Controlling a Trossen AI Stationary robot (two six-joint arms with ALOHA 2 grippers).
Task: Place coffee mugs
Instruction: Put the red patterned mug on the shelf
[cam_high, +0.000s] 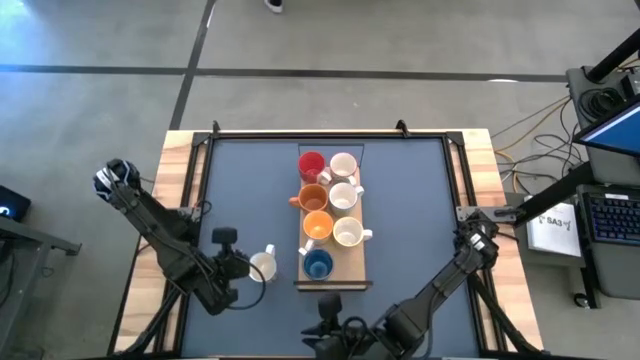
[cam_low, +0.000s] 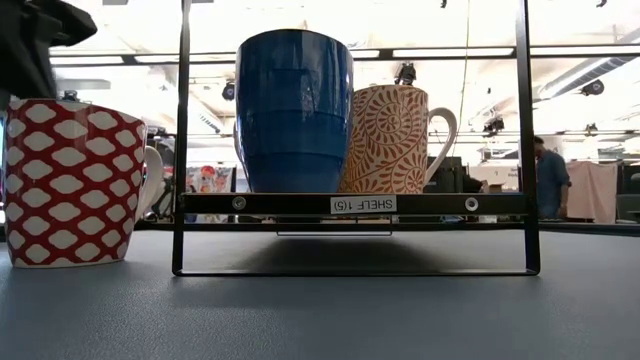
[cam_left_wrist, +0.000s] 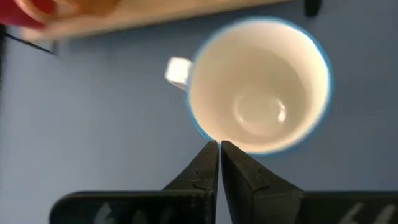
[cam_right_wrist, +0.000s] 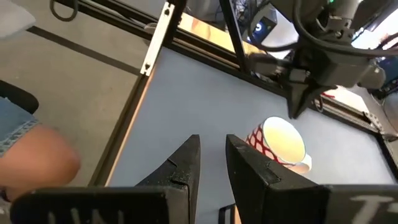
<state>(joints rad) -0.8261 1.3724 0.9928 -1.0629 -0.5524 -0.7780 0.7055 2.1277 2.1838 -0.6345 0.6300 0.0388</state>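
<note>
A low wooden shelf (cam_high: 358, 262) stands mid-table and carries several mugs: a red one (cam_high: 311, 163), two orange (cam_high: 313, 197) (cam_high: 317, 225), a blue one (cam_high: 318, 264) and three white (cam_high: 343, 165) (cam_high: 343, 195) (cam_high: 347, 233). Another mug, red-and-white patterned outside and cream inside (cam_high: 263, 264), stands on its base on the table left of the shelf. It also shows in the low view (cam_low: 70, 180), the left wrist view (cam_left_wrist: 258, 93) and the right wrist view (cam_right_wrist: 280, 142). My left gripper (cam_left_wrist: 219, 147) is shut, pointing down over this mug's rim. My right gripper (cam_right_wrist: 212, 155) is open and empty near the table's front edge. My left gripper's shut fingertips (cam_left_wrist: 210, 151) stand at the mug's rim (cam_left_wrist: 214, 138), about a quarter turn round from the handle (cam_left_wrist: 177, 70), coming from above. I cannot tell whether they touch it. The mug stands upright on the table.
The shelf's black metal frame (cam_low: 181, 140) rises around the blue mug (cam_low: 295, 110) and a patterned orange mug (cam_low: 390, 140). Bare table lies left and right of the shelf. A person's knee (cam_right_wrist: 28, 155) shows beyond the table's edge, and another person (cam_low: 545, 175) stands far off.
</note>
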